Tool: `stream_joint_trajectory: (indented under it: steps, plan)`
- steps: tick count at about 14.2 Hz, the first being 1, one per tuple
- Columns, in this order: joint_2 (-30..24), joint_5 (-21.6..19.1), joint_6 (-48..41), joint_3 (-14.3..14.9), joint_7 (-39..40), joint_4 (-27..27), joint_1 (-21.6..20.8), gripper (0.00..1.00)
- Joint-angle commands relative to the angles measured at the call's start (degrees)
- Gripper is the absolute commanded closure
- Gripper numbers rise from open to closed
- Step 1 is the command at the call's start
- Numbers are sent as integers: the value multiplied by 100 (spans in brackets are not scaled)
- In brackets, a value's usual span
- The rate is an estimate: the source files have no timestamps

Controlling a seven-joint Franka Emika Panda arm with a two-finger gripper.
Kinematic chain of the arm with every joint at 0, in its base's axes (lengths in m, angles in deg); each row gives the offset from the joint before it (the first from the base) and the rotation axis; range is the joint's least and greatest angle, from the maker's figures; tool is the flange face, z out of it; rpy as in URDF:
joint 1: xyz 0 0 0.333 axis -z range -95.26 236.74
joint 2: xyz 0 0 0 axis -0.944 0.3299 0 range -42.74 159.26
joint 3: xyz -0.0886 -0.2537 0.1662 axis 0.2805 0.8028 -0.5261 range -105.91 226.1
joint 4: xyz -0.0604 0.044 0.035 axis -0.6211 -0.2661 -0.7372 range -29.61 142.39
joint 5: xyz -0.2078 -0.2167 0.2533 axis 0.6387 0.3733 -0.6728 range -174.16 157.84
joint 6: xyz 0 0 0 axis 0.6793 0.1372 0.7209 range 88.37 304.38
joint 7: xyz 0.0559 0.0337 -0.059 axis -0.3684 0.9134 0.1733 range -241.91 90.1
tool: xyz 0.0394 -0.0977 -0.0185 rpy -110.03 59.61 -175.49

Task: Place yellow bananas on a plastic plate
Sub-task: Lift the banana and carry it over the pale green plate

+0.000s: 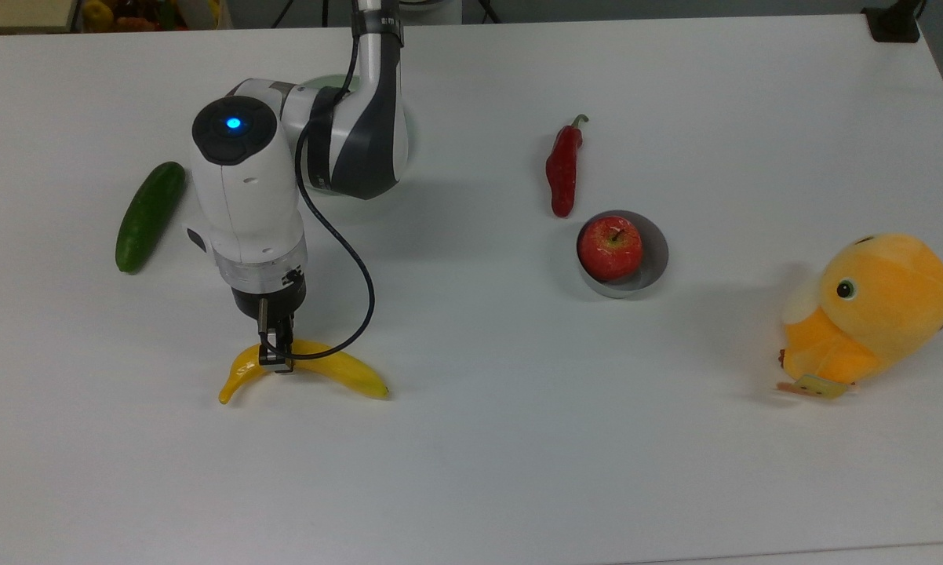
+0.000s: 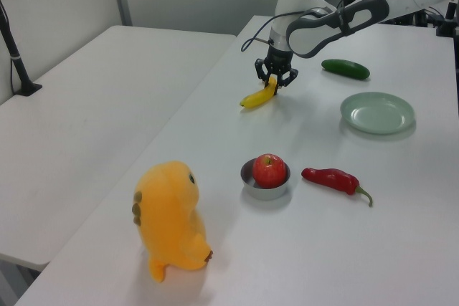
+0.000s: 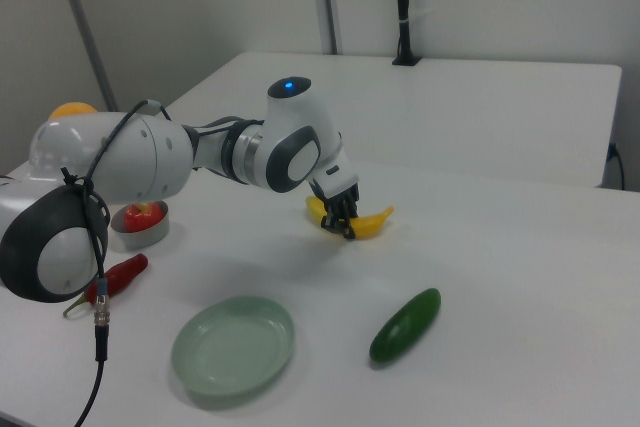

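Observation:
The yellow bananas [image 1: 346, 373] are one curved toy banana lying near the top view's lower left. My gripper [image 1: 275, 359] points down over its middle, with the fingers shut on it from both sides. In the left view the gripper [image 2: 272, 85] pinches the banana [image 2: 252, 99] near its raised end. The right view has the banana [image 3: 372, 222] sticking out on either side of the gripper [image 3: 342, 225]. It still lies on the table. The pale green plastic plate [image 2: 378, 112] sits apart and bare [image 3: 233, 347]; in the top view my arm covers most of it.
A dark green cucumber [image 1: 149, 216] lies at the top view's left, close to the arm. A red chili pepper [image 1: 562, 171] and a red apple [image 1: 610, 247] in a grey metal bowl [image 1: 657, 263] sit mid-table. An orange plush toy [image 1: 872, 310] stands at the top view's right.

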Motion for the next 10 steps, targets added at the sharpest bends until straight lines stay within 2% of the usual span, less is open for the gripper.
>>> stream_joint_trajectory:
  steps: [1,4,10]
  plan:
    - [-468,-121,-35,-70,616,233,45,100]
    - [-1435,-112,-175,-176,1633,857,72,100]
    - [-2386,-121,-1537,-281,4384,1175,19,95]
